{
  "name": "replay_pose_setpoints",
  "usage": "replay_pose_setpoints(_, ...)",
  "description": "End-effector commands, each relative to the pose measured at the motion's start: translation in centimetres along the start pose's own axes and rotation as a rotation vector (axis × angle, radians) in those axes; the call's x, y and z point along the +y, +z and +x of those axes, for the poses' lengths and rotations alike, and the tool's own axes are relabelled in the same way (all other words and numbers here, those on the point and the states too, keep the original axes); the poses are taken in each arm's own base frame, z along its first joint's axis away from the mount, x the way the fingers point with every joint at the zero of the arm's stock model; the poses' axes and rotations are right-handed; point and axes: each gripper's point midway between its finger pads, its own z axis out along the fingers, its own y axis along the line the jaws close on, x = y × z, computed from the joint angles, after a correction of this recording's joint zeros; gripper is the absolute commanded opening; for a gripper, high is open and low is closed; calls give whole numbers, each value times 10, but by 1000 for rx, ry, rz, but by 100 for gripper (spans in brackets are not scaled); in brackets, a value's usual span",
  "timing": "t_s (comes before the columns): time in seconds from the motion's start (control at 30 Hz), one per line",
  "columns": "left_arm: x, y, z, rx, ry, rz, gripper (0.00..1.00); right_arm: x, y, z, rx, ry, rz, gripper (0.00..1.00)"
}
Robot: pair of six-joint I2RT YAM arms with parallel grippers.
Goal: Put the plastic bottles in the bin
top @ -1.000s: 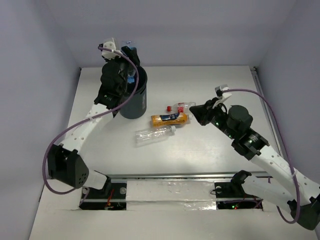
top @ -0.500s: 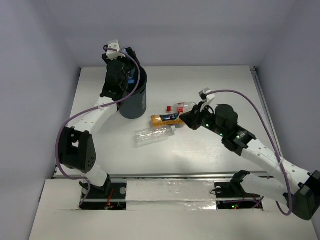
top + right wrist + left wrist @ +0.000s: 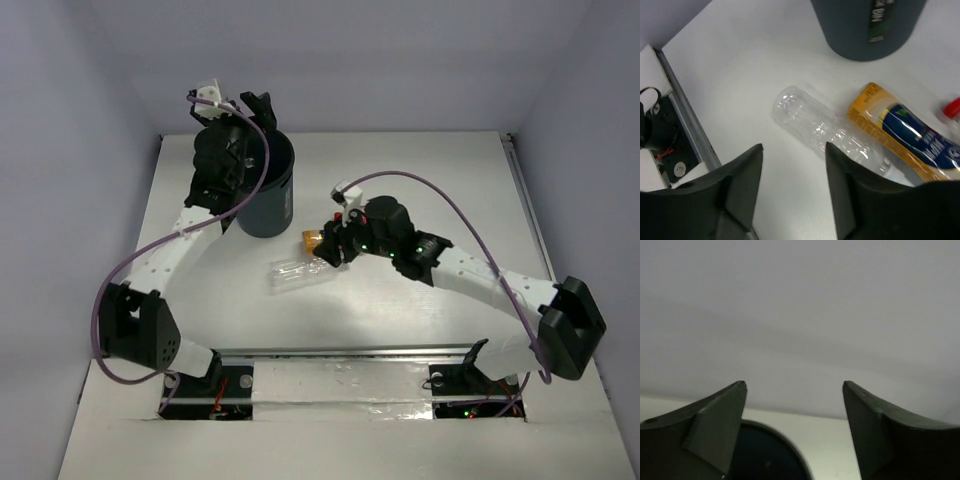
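Note:
The black bin stands at the back left of the table. My left gripper hangs open and empty over its far rim; in the left wrist view the gripper shows only the wall and the bin's rim below. A plain clear bottle lies on its side mid-table. An orange-filled bottle with a blue label lies just behind it, and a red cap shows beyond. My right gripper stands open above the clear bottle, holding nothing.
The bin's base stands close behind the bottles. A metal rail with cabling runs along the table's near edge. Grey walls close in the table on three sides.
The blue-capped bottle that my left gripper held over the bin is gone from the fingers, which have lifted. My right arm swung left over the lying bottles and opened.

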Motion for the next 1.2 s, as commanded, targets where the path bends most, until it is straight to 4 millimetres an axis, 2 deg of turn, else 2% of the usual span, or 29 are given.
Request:
replay_pose_setpoints(0.0, -40, -24, -74, -129, -138, 152, 72, 19, 22, 1, 70, -142, -76, 61)
replay_pose_setpoints(0.03, -49, -28, -82, -133, -164, 171, 68, 28, 27, -1, 87, -169, -93, 65)
replay_pose_setpoints(0.1, -68, -38, -85, -99, -182, 215, 53, 23, 45, 13, 140, -213, -88, 72)
replay_pose_setpoints(0.13, -74, -41, -88, -77, -192, 222, 41, 27, 50, 13, 149, -247, -97, 74)
replay_pose_setpoints(0.17, -81, -47, -92, -62, -198, 247, 36, 29, 55, 16, 163, -260, -98, 76)
replay_pose_setpoints(0.23, -90, -57, -101, -39, -219, 274, 28, 20, 65, 26, 196, -275, -75, 83)
replay_pose_setpoints(0.27, -95, -65, -94, 12, -234, 302, 21, 25, 68, 25, 197, -281, -83, 85)
replay_pose_setpoints(0.3, -96, -77, -104, 12, -245, 319, 20, 26, 71, 28, 208, -286, -98, 90)
replay_pose_setpoints(0.33, -94, -85, -100, 39, -249, 317, 20, 23, 76, 35, 229, -288, -98, 93)
replay_pose_setpoints(0.37, -95, -104, -107, 52, -269, 344, 20, 23, 79, 33, 231, -294, -99, 96)
replay_pose_setpoints(0.4, -92, -114, -107, 60, -274, 348, 20, 21, 82, 36, 241, -309, -96, 97)
replay_pose_setpoints(0.43, -85, -124, -90, 94, -272, 338, 21, 17, 86, 40, 257, -318, -88, 97)
replay_pose_setpoints(0.47, -81, -145, -106, 63, -280, 351, 23, 21, 92, 50, 282, -339, -95, 98)
replay_pose_setpoints(0.5, -77, -153, -103, 70, -278, 346, 25, 13, 95, 49, 281, -375, -58, 99)
replay_pose_setpoints(0.53, -68, -161, -88, 97, -270, 327, 26, 15, 97, 53, 291, -392, -52, 100)
replay_pose_setpoints(0.57, -62, -177, -94, 92, -267, 319, 28, 10, 101, 59, 310, -399, -38, 100)
replay_pose_setpoints(0.6, -58, -183, -90, 102, -253, 316, 30, 11, 103, 58, 308, -418, -24, 100)
replay_pose_setpoints(0.63, -52, -190, -78, 127, -243, 307, 31, 8, 105, 58, 311, -425, -14, 100)
replay_pose_setpoints(0.67, -48, -202, -81, 123, -239, 307, 32, 6, 106, 57, 309, -433, -3, 100)
replay_pose_setpoints(0.7, -44, -206, -77, 131, -229, 302, 32, 0, 109, 60, 320, -448, 20, 100)
replay_pose_setpoints(0.73, -39, -210, -67, 148, -213, 290, 32, 5, 110, 58, 328, -460, 17, 100)
replay_pose_setpoints(0.8, -33, -222, -64, 160, -199, 284, 33, 4, 115, 65, 361, -481, 26, 100)
replay_pose_setpoints(0.83, -29, -225, -57, 178, -190, 277, 33, 3, 116, 62, 367, -488, 32, 100)
replay_pose_setpoints(0.9, -28, -232, -63, 156, -181, 286, 33, 5, 120, 68, 390, -503, 22, 100)
replay_pose_setpoints(0.93, -25, -235, -57, 177, -173, 278, 33, 2, 122, 80, 427, -503, 22, 100)
replay_pose_setpoints(0.97, -24, -239, -60, 165, -171, 282, 34, 5, 125, 79, 429, -511, 21, 100)
replay_pose_setpoints(1.17, -21, -244, -62, 150, -151, 289, 35, -4, 136, 107, 534, -508, 25, 100)
